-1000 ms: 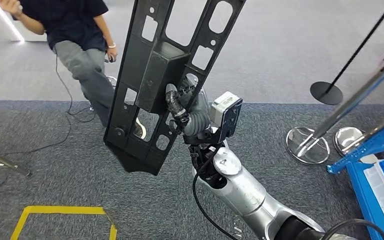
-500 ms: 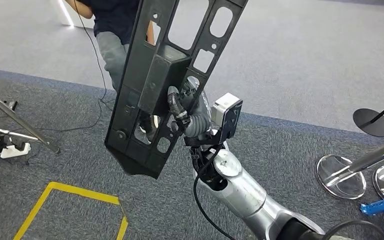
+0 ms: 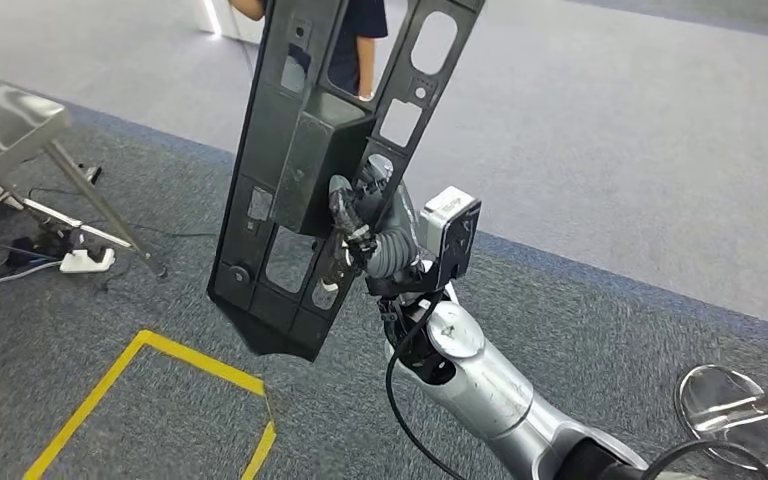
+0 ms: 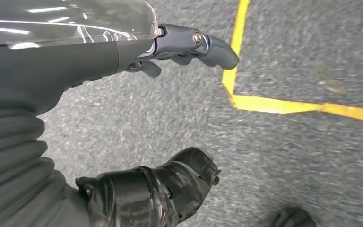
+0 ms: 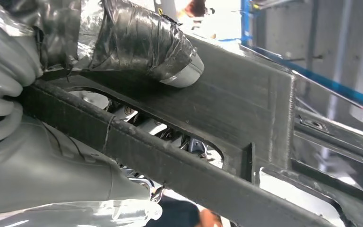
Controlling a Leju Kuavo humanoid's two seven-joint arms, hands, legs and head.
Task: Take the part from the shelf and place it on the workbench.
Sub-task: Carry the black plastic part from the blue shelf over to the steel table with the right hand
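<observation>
Part (image 3: 305, 170) stands upright, pointed end down.

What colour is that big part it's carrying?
Black, all over; the part shows best in the head view.

Floor & bystander, bkgd only
Yellow tape outline (image 3: 200, 365) lying on dark grey carpet (image 3: 80, 330); white power strip (image 3: 86, 261) w/ cables sitting by metal stand legs (image 3: 95, 205); person (image 3: 355, 45) standing behind; chrome post base (image 3: 730, 405) at right.

Head view looks down on the raised part (image 3: 335, 170); the right wrist view sees it close; the left wrist view faces carpet (image 4: 283, 156).
</observation>
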